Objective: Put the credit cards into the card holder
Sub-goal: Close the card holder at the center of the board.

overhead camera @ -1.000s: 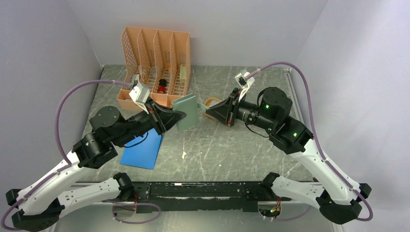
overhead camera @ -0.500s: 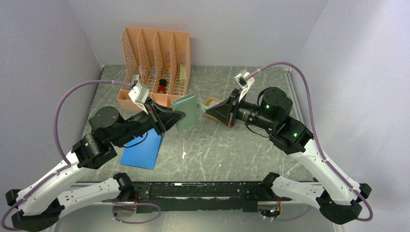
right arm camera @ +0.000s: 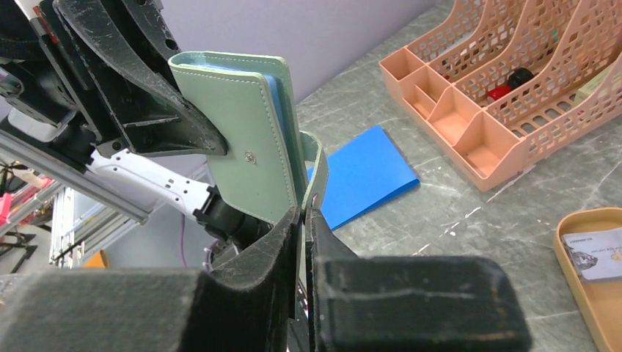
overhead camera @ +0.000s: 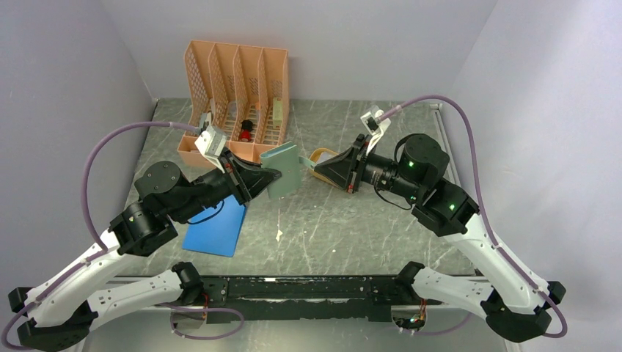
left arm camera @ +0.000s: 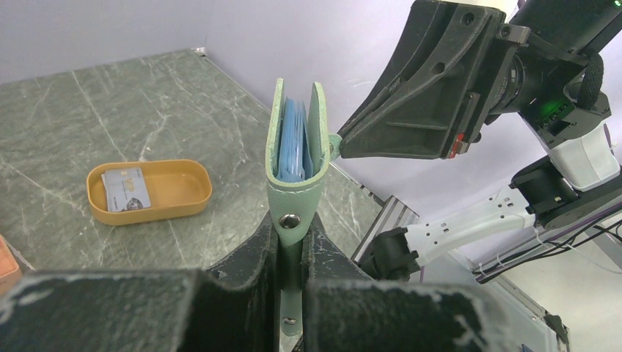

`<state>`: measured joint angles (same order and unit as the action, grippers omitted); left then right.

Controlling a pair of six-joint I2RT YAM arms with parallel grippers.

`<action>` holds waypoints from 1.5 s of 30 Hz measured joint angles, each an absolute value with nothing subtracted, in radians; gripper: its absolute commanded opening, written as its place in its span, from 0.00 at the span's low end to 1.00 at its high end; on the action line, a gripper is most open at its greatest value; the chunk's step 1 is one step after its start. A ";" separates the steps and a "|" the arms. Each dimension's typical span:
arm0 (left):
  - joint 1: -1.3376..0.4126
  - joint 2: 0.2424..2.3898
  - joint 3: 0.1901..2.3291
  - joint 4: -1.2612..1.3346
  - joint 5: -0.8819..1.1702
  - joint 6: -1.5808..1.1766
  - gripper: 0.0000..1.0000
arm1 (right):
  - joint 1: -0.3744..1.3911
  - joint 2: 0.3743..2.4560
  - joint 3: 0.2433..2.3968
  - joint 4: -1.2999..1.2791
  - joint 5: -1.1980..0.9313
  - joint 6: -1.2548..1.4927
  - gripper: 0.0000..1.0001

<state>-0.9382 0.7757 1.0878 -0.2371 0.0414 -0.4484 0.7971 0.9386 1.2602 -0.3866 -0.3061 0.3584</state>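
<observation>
The card holder (overhead camera: 284,170) stands upright in the air over the middle of the table. Its spine edge is clamped in the left gripper (left arm camera: 293,253). From its 3 o'clock, the right gripper (right arm camera: 303,220) is nipped together on the side flap. A credit card (left arm camera: 126,189) lies in the yellow tray (left arm camera: 183,209), at the holder's 2 o'clock.

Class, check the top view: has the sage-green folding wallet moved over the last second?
No. The sage-green folding wallet keeps its place, just in front of the near right corner of the peach plastic mesh organiser.
</observation>
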 measured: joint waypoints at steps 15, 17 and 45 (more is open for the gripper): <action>-0.938 0.771 1.088 -0.237 0.041 -0.449 0.05 | 0.797 0.947 1.260 -0.387 -0.311 0.359 0.14; -0.938 0.772 1.088 -0.237 0.041 -0.449 0.05 | 0.797 0.948 1.260 -0.386 -0.312 0.359 0.14; -0.938 0.783 1.090 -0.237 0.041 -0.441 0.05 | 0.797 0.938 1.254 -0.353 -0.376 0.361 0.00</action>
<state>-0.9382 0.7830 1.0897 -0.2367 0.0414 -0.4408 0.7971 0.9382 1.2537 -0.3534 -0.3759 0.3607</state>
